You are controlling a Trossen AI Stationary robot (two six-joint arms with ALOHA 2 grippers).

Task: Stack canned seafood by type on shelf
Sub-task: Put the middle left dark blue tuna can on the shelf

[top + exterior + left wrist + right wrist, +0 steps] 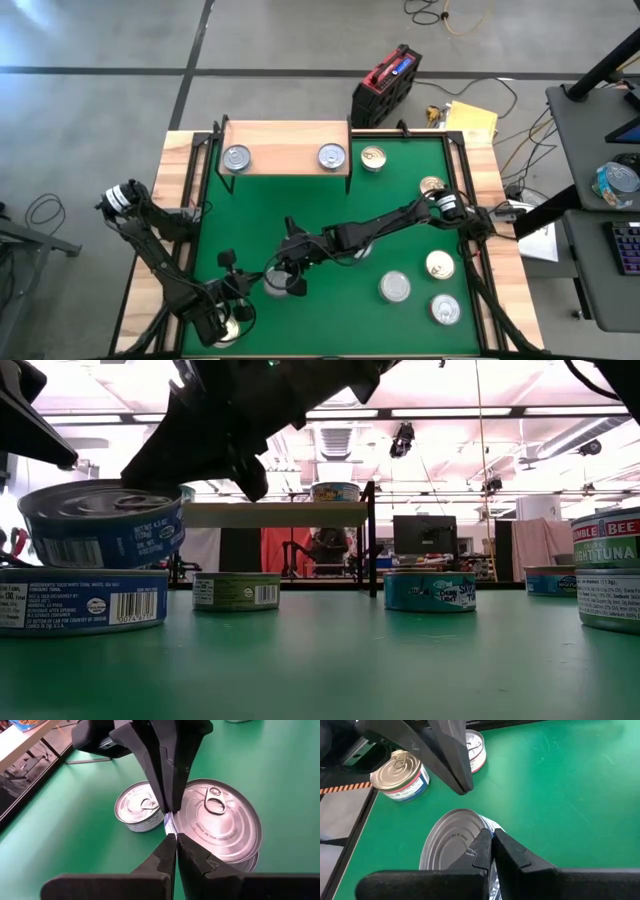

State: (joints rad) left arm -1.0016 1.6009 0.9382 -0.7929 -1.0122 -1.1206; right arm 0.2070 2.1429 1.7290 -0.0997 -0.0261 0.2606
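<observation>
A blue-sided, silver-topped tin [100, 525] sits tilted on another blue tin [80, 600] near the green mat's front left. My right gripper [488, 836], reaching across the mat [292, 272], is shut at the tilted tin's rim. My left gripper [170, 836] is shut too and stands close beside that rim. In the right wrist view a strip of mat shows between its fingertips [464, 789] and the tin. The shelf [287, 140] stands at the mat's far edge and carries two silver-topped tins [237, 157] [331, 156]. My right gripper pinches the tilted tin's rim [485, 822] between its two shut fingers, one on the lid side and one on the wall side. The fingers slant down from the table's right. The tin is tipped, with its lower edge [100, 563] on the tin beneath.
Loose tins lie on the mat: gold-topped ones [373, 158] [432, 186] [440, 265] and silver ones [395, 288] [445, 310] on the right. Two more [400, 775] [475, 745] sit near the left edge. A red case [385, 85] stands on the floor behind the table.
</observation>
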